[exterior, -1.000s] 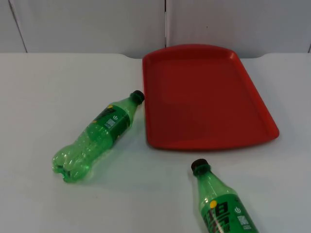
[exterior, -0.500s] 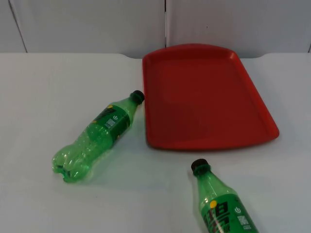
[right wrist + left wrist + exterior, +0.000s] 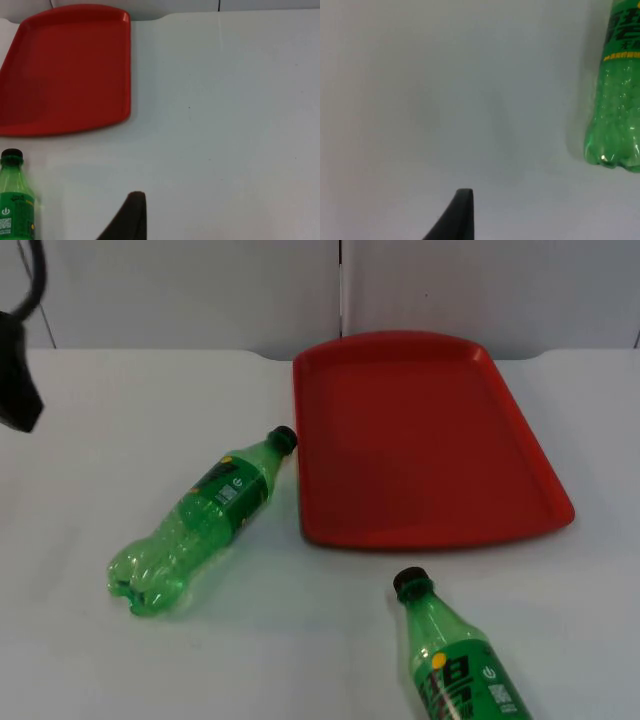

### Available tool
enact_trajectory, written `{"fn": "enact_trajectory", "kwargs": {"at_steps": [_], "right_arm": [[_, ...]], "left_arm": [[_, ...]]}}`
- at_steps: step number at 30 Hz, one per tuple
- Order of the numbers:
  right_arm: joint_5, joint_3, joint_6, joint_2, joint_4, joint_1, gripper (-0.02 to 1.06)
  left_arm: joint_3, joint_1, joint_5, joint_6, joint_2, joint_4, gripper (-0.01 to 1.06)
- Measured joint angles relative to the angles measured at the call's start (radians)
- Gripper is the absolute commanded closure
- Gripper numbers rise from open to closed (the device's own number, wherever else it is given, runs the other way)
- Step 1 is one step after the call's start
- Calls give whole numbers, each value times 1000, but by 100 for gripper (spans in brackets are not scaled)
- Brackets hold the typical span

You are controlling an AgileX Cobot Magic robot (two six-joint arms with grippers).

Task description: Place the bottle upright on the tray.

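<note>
A red tray (image 3: 420, 440) lies flat at the back right of the white table, with nothing on it. A green bottle (image 3: 195, 522) with a dark cap lies on its side left of the tray, its cap pointing at the tray's left rim. A second green bottle (image 3: 455, 660) lies near the front edge, cap toward the tray. My left gripper (image 3: 18, 390) reaches in at the far left edge, well apart from the first bottle (image 3: 615, 95), above bare table. My right gripper (image 3: 127, 220) hangs over the table to the right of the second bottle (image 3: 14, 200) and the tray (image 3: 65, 65).
The grey partition wall (image 3: 200, 290) closes off the table behind the tray. White table top (image 3: 120, 420) stretches left of the tray and between the two bottles.
The left arm has come into the top view at the far left edge. Both bottles and the tray lie where they were.
</note>
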Motion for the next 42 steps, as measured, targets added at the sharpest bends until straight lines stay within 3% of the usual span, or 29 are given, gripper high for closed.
{"fn": "enact_trajectory", "kwargs": {"at_steps": [6,30,42], "right_arm": [[0,0,0,0,0,0,-1],[0,0,0,0,0,0,-1],[0,0,0,0,0,0,-1]], "left_arm": [[-33,-33,-28,7,91,16,0],[-280,-36,-42,42,412,-19,0],[-433,-40,28,218,554,-215,0]]}}
